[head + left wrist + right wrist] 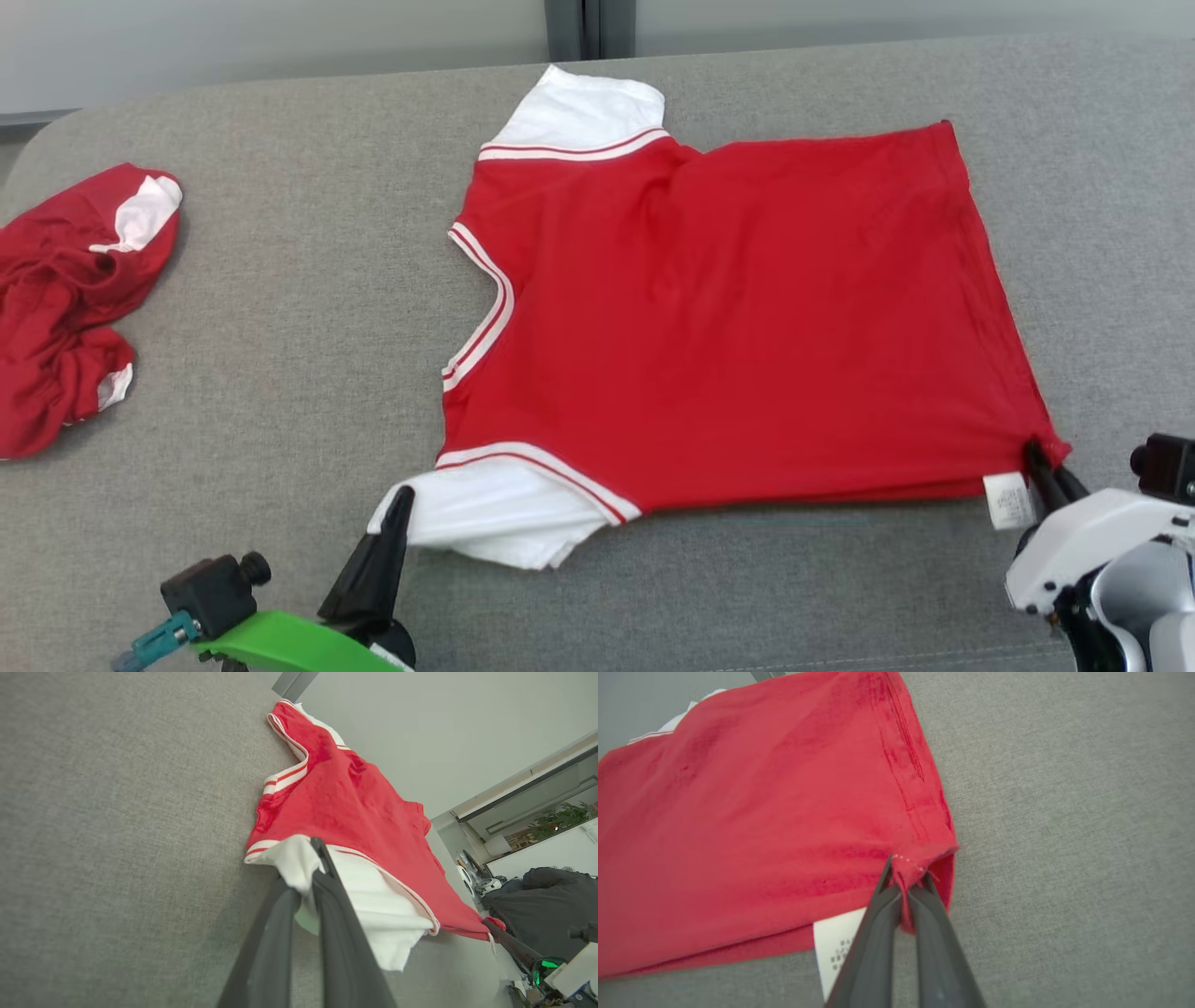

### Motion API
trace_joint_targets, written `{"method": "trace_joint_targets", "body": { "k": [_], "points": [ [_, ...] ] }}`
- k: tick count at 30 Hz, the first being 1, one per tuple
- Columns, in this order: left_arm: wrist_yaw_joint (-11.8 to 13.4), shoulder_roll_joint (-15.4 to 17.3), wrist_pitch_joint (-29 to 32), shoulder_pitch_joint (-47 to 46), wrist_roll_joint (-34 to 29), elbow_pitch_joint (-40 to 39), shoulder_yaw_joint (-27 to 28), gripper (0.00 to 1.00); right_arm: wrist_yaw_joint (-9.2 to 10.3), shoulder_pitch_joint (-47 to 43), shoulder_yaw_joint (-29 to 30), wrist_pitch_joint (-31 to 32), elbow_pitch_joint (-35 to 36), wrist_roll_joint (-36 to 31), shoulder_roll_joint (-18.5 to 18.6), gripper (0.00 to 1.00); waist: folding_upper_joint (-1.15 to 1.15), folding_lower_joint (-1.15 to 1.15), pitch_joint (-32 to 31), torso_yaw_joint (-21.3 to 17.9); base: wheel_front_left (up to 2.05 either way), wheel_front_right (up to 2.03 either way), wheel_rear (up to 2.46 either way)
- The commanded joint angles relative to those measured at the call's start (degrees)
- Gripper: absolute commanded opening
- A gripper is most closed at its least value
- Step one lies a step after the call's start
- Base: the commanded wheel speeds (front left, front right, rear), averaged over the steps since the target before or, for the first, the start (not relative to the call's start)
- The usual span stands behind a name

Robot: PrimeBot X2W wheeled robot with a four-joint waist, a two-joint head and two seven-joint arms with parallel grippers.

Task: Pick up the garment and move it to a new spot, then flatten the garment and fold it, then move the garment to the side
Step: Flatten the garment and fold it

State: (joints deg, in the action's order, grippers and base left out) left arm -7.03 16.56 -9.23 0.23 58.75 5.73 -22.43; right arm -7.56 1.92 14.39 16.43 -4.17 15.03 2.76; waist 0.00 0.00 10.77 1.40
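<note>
Garment: spread flat on the grey cushion, long axis running left to right, body lying beyond both sets of fingers. Left gripper is clamped on the near white sleeve. Right gripper is clamped on the near hem corner, apparently through both layers.

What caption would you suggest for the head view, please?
Left gripper and right gripper pinch the spread red shirt with white sleeves on grey upholstery.

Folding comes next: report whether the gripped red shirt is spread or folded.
Spread: the shirt lies flat, both sleeves out; left gripper pinches a sleeve, right gripper the hem corner.
</note>
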Motion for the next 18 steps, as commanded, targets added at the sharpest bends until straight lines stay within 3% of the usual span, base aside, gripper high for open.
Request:
{"method": "trace_joint_targets", "body": {
  "k": [1,8,18],
  "points": [
    [0.7,1.2,1.1,1.6,0.8,0.3,0.1,0.0,0.13,-2.4,0.5,1.8,0.6,0.6,0.3,0.0,0.0,0.0,-0.6,0.4,0.0,0.0,0.0],
    [3.0,4.3,7.0,5.7,2.2,-2.8,-1.3,0.0,0.13,-6.2,1.2,7.0,4.6,0.0,0.3,0.0,0.0,0.0,-1.1,0.1,0.0,0.0,0.0],
    [3.9,0.7,9.7,-4.0,1.7,-4.7,-2.9,0.0,0.11,-2.4,0.5,7.8,6.3,2.3,0.2,0.0,0.0,0.0,-1.2,-0.4,0.0,0.0,0.0]
  ]
}}
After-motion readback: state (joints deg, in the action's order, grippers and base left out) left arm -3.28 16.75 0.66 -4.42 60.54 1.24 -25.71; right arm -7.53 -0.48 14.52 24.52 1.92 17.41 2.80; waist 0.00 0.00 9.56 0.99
